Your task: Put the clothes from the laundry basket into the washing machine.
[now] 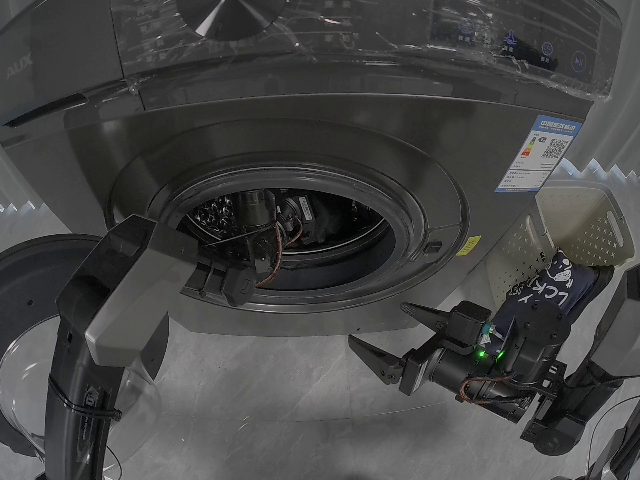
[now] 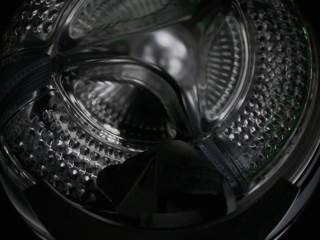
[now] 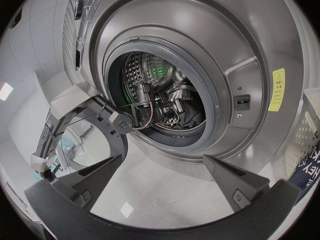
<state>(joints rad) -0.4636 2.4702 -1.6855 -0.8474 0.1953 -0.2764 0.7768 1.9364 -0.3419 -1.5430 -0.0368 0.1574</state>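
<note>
- While, in the head view, left gripper (image 1: 308,216) sits inside washing machine (image 1: 347,128), its grip cannot be told; right gripper (image 1: 379,325) spread, empty, near basket (image 1: 587,218) holding blue garment (image 1: 557,287).
- Left wrist view: dark garment (image 2: 166,180) low in drum (image 2: 266,84); best released well inside.
- Right wrist view: door seal (image 3: 209,84); withdraw left arm without snagging.

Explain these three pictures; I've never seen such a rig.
This is a two-armed robot loading a washing machine. The head view, from the robot's head, shows the machine with its door open. The left wrist view is taken from the left arm, which is inside the drum; a dark garment lies at the drum's bottom. The right wrist view looks past the right gripper, open and empty, outside the machine. Beside the machine stands the laundry basket, with a blue printed garment in it.
</note>
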